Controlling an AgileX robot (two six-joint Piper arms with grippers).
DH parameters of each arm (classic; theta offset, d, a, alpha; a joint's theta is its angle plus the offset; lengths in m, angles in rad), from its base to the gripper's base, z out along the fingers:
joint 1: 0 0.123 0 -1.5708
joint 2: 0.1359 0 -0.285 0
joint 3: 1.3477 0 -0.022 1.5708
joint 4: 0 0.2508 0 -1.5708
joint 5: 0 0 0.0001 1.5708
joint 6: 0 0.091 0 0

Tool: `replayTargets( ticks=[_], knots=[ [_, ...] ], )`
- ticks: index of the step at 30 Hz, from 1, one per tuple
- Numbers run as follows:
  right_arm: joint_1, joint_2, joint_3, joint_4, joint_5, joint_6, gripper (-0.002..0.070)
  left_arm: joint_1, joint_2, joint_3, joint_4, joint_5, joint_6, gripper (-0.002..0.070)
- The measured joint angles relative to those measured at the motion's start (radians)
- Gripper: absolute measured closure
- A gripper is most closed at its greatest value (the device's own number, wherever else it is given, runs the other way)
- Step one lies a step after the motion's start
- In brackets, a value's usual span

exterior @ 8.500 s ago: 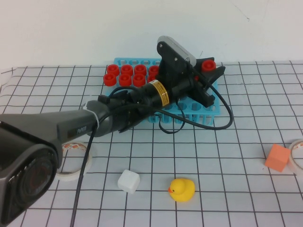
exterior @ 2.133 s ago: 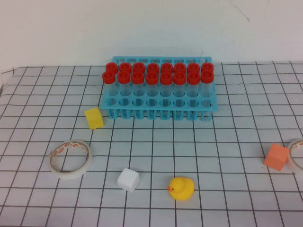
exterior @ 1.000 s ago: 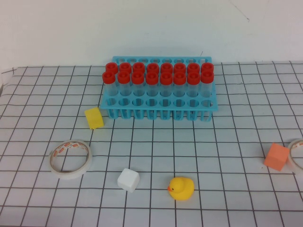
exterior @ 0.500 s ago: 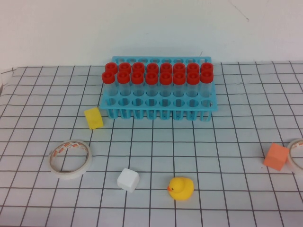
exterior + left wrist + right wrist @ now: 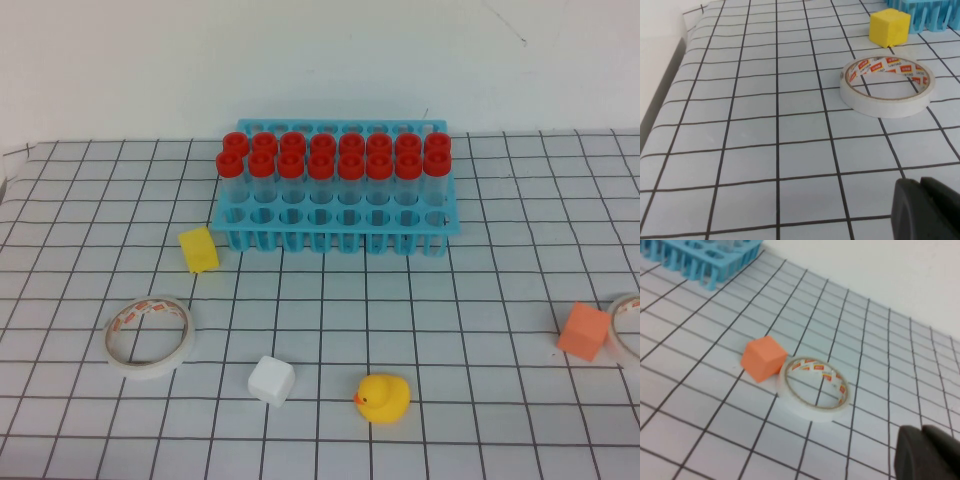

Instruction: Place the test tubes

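A blue test tube rack [image 5: 338, 225] stands at the back middle of the gridded table, with two rows of red-capped test tubes [image 5: 335, 165] upright in its rear holes. Neither arm shows in the high view. My left gripper [image 5: 920, 186] is shut and empty, low over the table near the left tape roll [image 5: 887, 85]. My right gripper [image 5: 921, 433] is shut and empty too, hovering near the right tape roll [image 5: 814, 388] and the orange cube [image 5: 763, 358].
A yellow cube [image 5: 198, 249], a tape roll [image 5: 149, 335], a white cube [image 5: 271, 380] and a yellow rubber duck [image 5: 384, 398] lie in front of the rack. An orange cube [image 5: 584, 331] and another tape roll [image 5: 628, 324] sit at the right edge.
Seconds ago an arm reached over the rack; it has since left the high view. Over the last second nothing has moved.
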Motion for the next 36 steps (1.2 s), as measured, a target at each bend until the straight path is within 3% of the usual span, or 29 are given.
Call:
replayTargets(
  ticks=[7, 13, 36],
  knots=[
    [-0.011, -0.036, 0.181, 0.006, -0.180, -0.007, 0.0676, 0.000, 0.000, 0.000, 0.000, 0.000, 0.000, 0.0676],
    [-0.011, -0.036, 0.329, 0.006, -0.213, -0.009, 0.0676, 0.000, 0.000, 0.000, -0.002, 0.000, 0.000, 0.0676],
    [-0.011, -0.036, 0.341, 0.015, -0.276, 0.126, 0.0676, 0.000, 0.000, 0.000, -0.002, 0.000, -0.001, 0.0676]
  ],
)
